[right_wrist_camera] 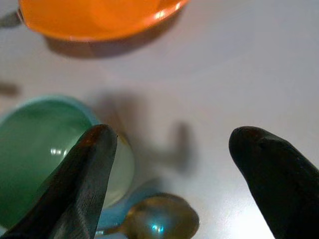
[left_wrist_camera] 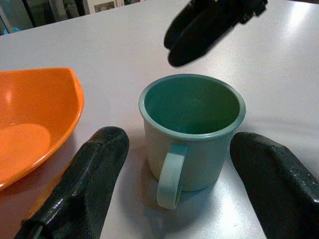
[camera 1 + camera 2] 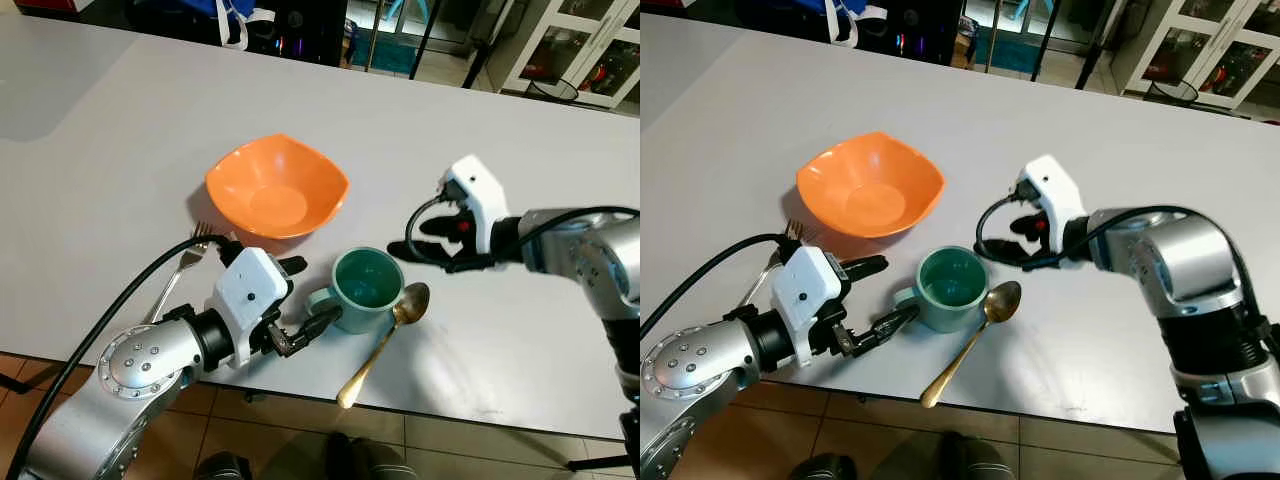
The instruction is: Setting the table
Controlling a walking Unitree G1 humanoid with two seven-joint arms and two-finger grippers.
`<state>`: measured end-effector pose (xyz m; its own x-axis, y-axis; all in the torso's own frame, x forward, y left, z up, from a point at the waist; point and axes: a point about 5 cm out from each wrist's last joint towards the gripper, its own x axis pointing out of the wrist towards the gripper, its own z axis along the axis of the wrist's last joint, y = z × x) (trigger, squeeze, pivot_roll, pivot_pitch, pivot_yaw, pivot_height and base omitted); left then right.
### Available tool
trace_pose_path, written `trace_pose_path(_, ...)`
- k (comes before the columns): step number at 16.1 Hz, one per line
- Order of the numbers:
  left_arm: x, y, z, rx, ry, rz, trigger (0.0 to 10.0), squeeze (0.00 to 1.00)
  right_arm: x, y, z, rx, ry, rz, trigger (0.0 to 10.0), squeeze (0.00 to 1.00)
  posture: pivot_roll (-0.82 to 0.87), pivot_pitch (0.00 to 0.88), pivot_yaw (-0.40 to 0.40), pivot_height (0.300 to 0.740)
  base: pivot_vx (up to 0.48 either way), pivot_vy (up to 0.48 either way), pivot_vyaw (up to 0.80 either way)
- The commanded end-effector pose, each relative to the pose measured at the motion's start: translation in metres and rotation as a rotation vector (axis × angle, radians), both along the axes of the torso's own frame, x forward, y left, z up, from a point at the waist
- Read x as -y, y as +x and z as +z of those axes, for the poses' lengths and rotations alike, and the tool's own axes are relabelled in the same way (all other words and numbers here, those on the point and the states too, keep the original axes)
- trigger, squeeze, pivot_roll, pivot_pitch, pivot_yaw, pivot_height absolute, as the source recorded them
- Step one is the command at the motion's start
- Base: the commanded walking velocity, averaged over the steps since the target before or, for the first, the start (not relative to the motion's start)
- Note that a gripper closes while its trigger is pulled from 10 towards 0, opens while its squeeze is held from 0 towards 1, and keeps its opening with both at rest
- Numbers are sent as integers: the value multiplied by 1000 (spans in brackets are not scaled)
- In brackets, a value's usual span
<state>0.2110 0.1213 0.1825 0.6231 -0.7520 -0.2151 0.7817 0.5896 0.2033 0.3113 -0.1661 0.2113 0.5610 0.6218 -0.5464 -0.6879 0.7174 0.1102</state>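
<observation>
A white tabletop seen from above, with a few pieces of tableware near its front edge. At far left a metal fork lies flat, its tines near the rim of an orange bowl, a smooth, glossy dish with a rounded-square outline. The fork's handle is partly hidden behind the robot's silver left arm. The left gripper reaches in low from the front, its two black fingers spread wide, one on each side of the handle of a teal mug without visibly touching it. The mug stands upright just in front of the bowl, its handle turned toward the gripper; it is a straight-walled cup with a darker green inside and a rolled rim, possibly enamel, though the surface is hard to judge. Lying flat at the mug's right side is a gold-coloured metal spoon, its bowl beside the mug and its handle running toward the table edge. Further right, the right gripper hovers above the table just beyond the mug, its fingers parted and holding nothing.
</observation>
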Motion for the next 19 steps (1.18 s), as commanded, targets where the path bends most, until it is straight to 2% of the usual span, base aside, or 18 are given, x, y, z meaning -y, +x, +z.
trace_pose_path(1,3,-5,2,8,1,-21,10000,0,3,1,10,25,22,5,10000,0,-77,150,-129,740,0,0,0)
trace_pose_path(4,2,-4,3,10,5,-22,10000,0,1,-7,14,25,29,67,10000,0,-71,138,-128,740,0,0,0)
trace_pose_path(7,2,-4,3,11,4,-25,10000,0,-4,-16,7,19,-20,130,10000,0,-71,138,-128,740,0,0,0)
trace_pose_path(13,3,-4,3,12,5,-26,10000,0,-12,-15,-9,15,-74,120,10000,0,-67,132,-132,740,0,0,0)
trace_pose_path(19,3,-4,2,11,3,-26,10000,0,-18,-18,-16,-24,-52,146,10000,0,-68,133,-135,740,0,0,0)
